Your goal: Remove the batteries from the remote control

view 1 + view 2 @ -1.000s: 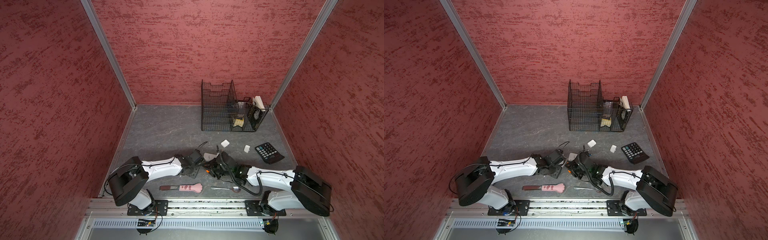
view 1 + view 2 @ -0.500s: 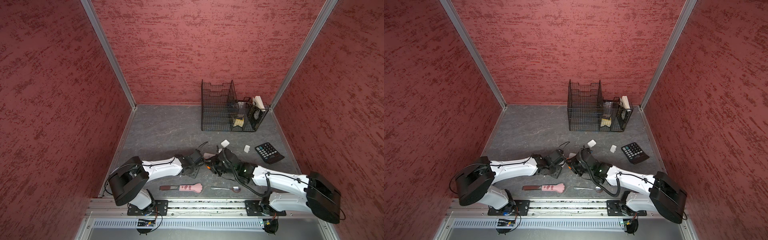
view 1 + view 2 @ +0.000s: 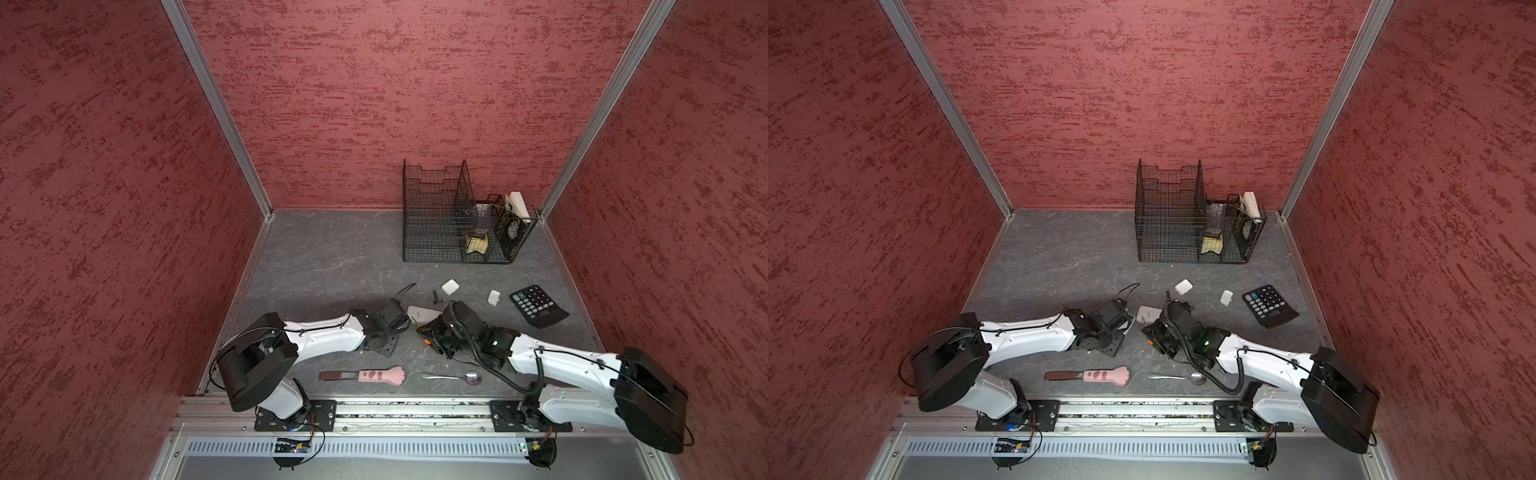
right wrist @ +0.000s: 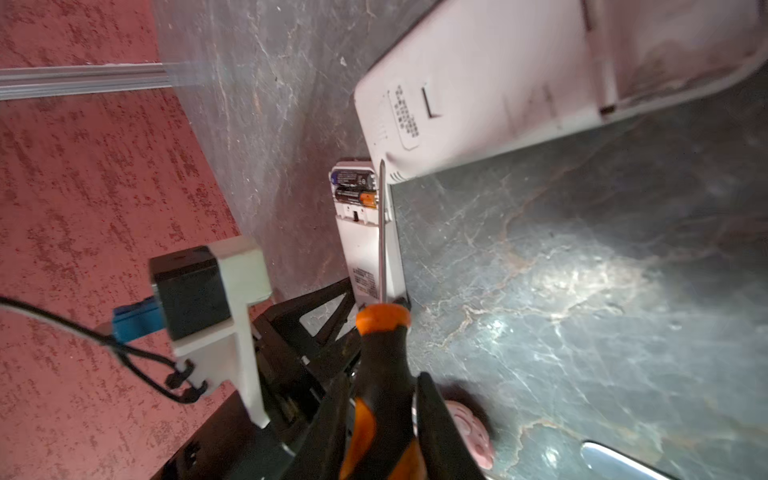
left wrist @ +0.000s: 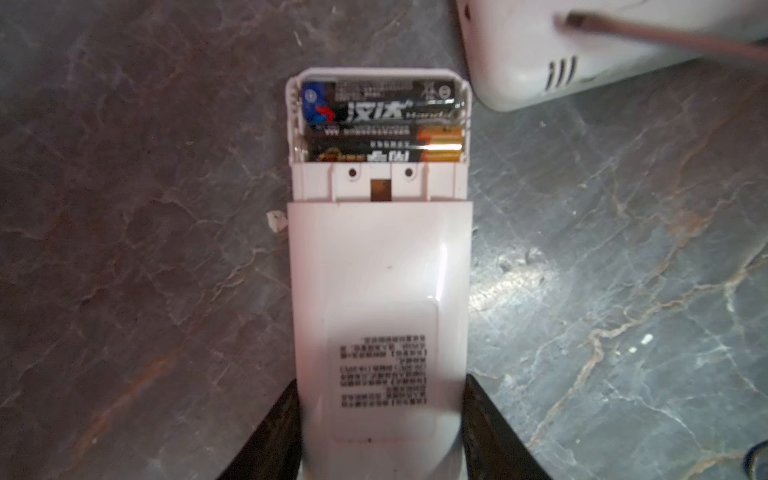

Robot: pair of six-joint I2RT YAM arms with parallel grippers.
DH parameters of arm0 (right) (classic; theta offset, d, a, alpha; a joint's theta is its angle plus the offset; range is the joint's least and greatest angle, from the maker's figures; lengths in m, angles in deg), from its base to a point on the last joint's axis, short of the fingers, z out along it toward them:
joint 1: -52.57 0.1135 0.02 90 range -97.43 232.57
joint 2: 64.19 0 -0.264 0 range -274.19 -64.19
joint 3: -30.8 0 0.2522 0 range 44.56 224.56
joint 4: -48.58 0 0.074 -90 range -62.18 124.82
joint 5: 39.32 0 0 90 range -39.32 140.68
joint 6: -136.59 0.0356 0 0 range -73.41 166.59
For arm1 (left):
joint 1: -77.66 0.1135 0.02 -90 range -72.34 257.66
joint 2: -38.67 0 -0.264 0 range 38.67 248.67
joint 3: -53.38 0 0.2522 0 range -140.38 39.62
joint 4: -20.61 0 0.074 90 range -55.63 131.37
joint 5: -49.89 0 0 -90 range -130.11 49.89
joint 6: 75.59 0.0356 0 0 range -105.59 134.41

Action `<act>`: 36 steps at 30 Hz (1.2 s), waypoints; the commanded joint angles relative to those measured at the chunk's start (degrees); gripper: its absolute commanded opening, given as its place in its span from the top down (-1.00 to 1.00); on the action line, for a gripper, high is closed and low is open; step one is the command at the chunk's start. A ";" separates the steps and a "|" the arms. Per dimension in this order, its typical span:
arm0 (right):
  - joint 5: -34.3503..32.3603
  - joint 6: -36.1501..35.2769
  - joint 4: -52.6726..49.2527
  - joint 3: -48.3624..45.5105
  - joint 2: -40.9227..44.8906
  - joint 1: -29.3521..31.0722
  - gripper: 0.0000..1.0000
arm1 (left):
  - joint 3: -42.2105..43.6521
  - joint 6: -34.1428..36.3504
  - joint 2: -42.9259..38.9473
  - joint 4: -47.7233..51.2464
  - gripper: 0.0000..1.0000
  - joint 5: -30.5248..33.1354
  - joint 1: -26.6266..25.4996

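In the left wrist view my left gripper (image 5: 380, 382) is shut on the narrow white remote control (image 5: 380, 270), which lies back-up on the grey floor. Its cover is off, and two batteries (image 5: 382, 112) (image 5: 384, 149) lie side by side in the open bay. My right gripper (image 4: 382, 399) is shut on an orange-and-black screwdriver (image 4: 382, 353). The screwdriver's thin shaft runs over the remote (image 4: 365, 249), and its tip is over the corner of the larger white remote beside the bay (image 4: 353, 187). In both top views the two grippers meet near the front middle.
A larger white remote (image 4: 498, 91) (image 3: 419, 313) lies right beside the battery bay. A black wire basket (image 3: 457, 220) stands at the back right. A calculator (image 3: 538, 305), two small white pieces (image 3: 450, 286) (image 3: 493, 297), a pink paw spatula (image 3: 374, 375) and a spoon (image 3: 453, 377) lie around.
The right arm has swung its elbow out to the right and carried the screwdriver a little to the right, away from the remote. The left arm has not moved.
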 commanded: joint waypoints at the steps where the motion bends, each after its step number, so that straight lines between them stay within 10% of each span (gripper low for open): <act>1: 2.39 0.74 2.62 2.61 -2.19 -0.26 1.00 | 0.14 0.76 2.34 -1.24 0.29 -1.72 -0.80; 36: 3.72 0.89 4.78 1.53 -4.23 0.00 1.00 | 0.12 0.94 2.42 -1.34 0.32 -1.64 -1.08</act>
